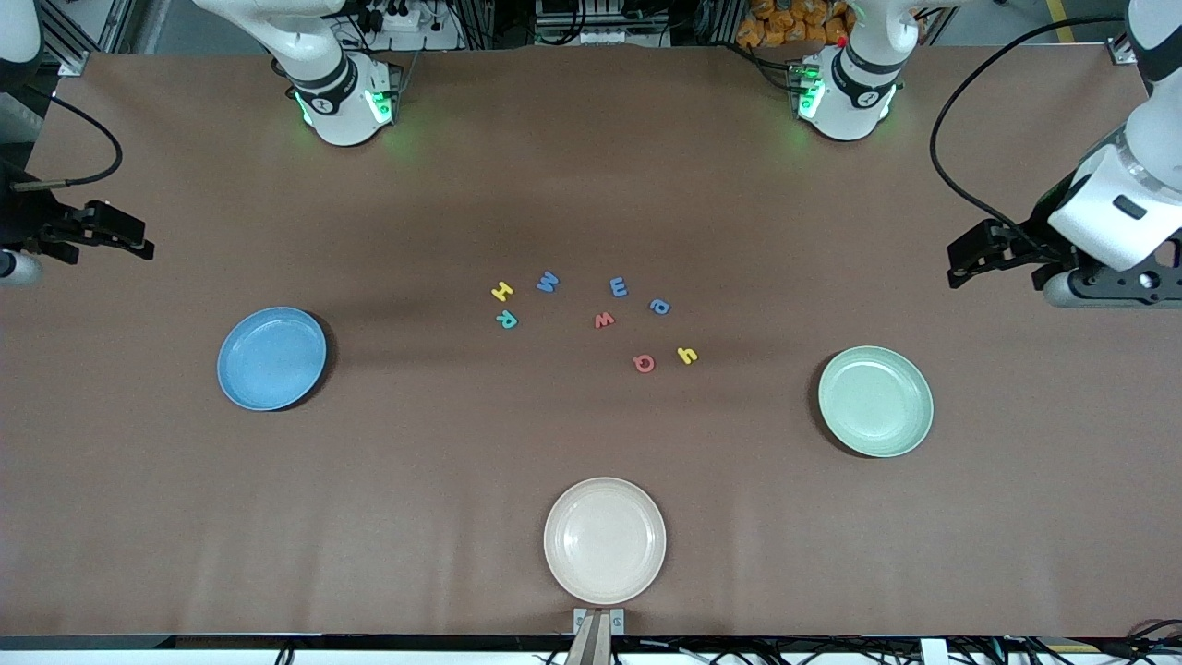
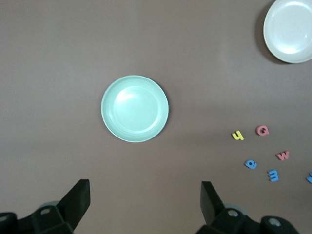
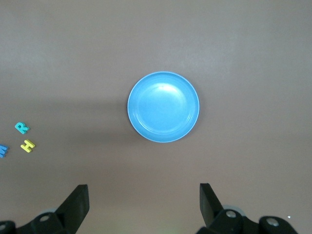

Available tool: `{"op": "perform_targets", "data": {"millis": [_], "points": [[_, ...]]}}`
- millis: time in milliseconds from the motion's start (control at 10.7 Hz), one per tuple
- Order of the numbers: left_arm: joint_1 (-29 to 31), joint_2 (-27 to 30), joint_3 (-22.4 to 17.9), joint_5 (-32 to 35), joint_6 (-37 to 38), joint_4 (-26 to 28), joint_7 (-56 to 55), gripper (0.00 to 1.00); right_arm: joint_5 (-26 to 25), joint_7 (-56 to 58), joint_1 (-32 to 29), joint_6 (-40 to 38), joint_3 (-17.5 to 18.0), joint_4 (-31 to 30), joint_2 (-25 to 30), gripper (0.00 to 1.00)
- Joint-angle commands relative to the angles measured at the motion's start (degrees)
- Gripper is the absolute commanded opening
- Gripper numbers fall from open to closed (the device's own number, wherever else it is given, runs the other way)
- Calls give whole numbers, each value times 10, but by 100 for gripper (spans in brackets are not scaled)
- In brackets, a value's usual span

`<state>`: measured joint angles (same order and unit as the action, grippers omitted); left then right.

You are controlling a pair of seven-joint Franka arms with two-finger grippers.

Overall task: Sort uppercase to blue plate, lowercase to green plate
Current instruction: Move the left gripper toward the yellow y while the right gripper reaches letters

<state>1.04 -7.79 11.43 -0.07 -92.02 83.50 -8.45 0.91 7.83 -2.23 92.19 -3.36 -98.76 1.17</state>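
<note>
Between both raised, open tools (image 1: pixel 965 263) (image 1: pixel 138 242) lie letters (image 1: pixel 600 319), seemingly untouched, well apart.

Overhead lighting is falling evenly on the brown table (image 1: pixel 462 517); exposure is moderate. Soft shadows are lying beside the blue plate (image 1: pixel 271 358) and green plate (image 1: pixel 874 401). Green status lights are glowing at both arm bases. A mild sheen is showing on the cream plate (image 1: pixel 604 540). Focus is holding sharp throughout; wrist views are darkening slightly at the corners.
</note>
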Motion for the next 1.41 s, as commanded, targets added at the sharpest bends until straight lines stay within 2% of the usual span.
{"op": "perform_targets", "data": {"millis": [0, 188, 376, 469, 657, 751, 1033, 1127, 1314], "points": [[-20, -41, 6, -10, -4, 3, 11, 100, 8, 8, -6, 10, 8, -20, 3, 100], [-43, -69, 6, -10, -46, 33, 1, 100, 9, 5, -1, 23, 9, -36, -10, 100], [-69, -80, 6, -10, -112, 87, -26, 100, 9, 3, 14, 89, 11, -90, -11, 100], [-87, -93, 6, -10, -144, 110, -68, 100, 14, 2, 16, 113, 11, -112, -13, 100], [-141, -126, 5, 4, -176, 122, -175, 100, 33, -3, 32, 151, 11, -144, -17, 100], [-158, -141, 5, 16, -194, 127, -201, 100, 35, -20, 48, 172, 11, -151, -30, 100], [-187, -146, 5, 17, -367, 238, -275, 100, 35, -45, 98, 217, 11, -156, -73, 100], [-194, -158, 5, 18, -406, 256, -298, 100, 35, -45, 121, 246, 11, -171, -78, 100], [-224, -187, 3, 49, -438, 257, -360, 100, 34, -43, 172, 318, 10, -223, -79, 100]]}}
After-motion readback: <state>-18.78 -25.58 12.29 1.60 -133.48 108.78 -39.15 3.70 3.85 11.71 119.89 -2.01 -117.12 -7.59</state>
